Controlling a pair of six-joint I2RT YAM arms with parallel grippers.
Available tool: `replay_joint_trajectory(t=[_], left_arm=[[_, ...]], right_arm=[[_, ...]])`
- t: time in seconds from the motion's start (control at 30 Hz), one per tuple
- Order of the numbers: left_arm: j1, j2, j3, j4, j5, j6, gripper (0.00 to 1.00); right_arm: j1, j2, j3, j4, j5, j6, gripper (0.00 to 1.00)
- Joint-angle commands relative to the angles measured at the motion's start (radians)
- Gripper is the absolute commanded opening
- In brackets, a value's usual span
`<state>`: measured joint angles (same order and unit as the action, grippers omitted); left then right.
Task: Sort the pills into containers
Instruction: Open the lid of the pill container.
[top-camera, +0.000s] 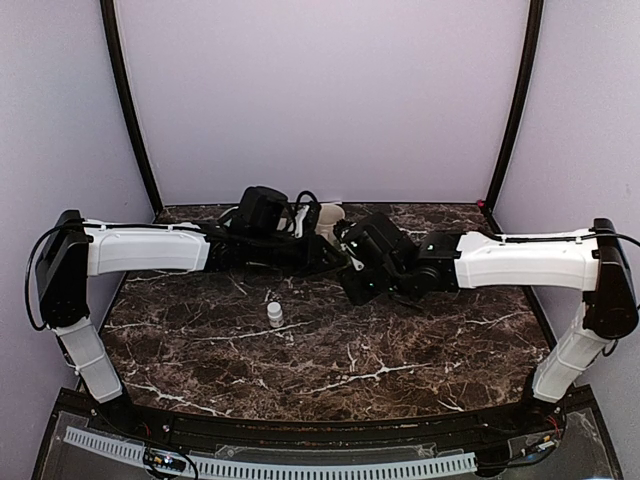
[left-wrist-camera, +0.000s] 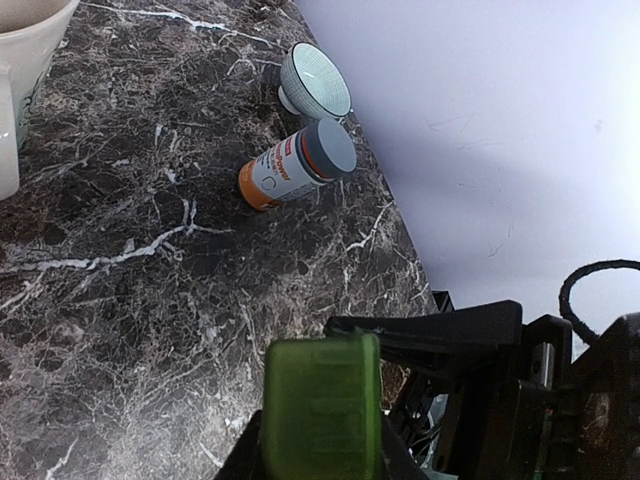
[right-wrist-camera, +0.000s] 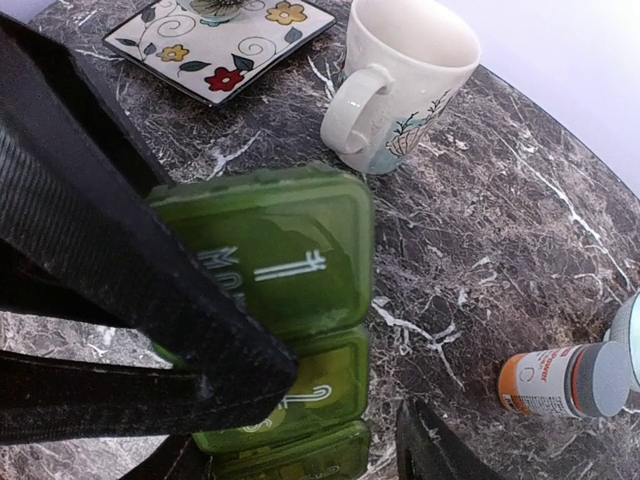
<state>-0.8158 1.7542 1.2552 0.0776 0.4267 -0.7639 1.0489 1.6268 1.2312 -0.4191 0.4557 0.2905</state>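
The dark green pill box (right-wrist-camera: 300, 250), the containers, hangs above the marble with white day letters on its lids; its top lid looks tilted up. My left gripper (left-wrist-camera: 322, 440) is shut on one end of the pill box (left-wrist-camera: 322, 400). My right gripper (right-wrist-camera: 305, 460) straddles the other end, open, with its right finger (right-wrist-camera: 430, 450) a little clear of the box's edge. In the top view both grippers meet at the back centre, left gripper (top-camera: 333, 257) against right gripper (top-camera: 352, 282), and the box is hidden between them. No pills show.
An orange pill bottle (left-wrist-camera: 295, 168) with a grey cap stands upright beside an upright pale bowl (left-wrist-camera: 315, 82). A cream mug (right-wrist-camera: 400, 85) and a flowered square plate (right-wrist-camera: 215, 35) stand behind the box. A small white bottle (top-camera: 275, 316) stands mid-table.
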Motion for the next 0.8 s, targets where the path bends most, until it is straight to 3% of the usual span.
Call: replay_joint_trajectory(t=[0.0,0.17,0.53,0.77], left_arm=[[-0.008,-0.036,-0.002,-0.006,0.064,0.031,0.00],[-0.008,-0.032,-0.001,-0.025,0.054,0.049,0.00],[-0.008,-0.008,0.013,-0.048,0.046,0.076,0.00],[-0.008,0.003,0.019,-0.049,0.053,0.080,0.00]], right_arm=[[-0.031,-0.050,-0.001,-0.001,0.010,-0.030,0.54],[-0.053,-0.088,-0.012,0.018,-0.086,-0.037,0.42],[-0.114,-0.155,-0.046,0.054,-0.320,-0.035,0.49],[-0.138,-0.174,-0.059,0.052,-0.355,-0.040,0.51]])
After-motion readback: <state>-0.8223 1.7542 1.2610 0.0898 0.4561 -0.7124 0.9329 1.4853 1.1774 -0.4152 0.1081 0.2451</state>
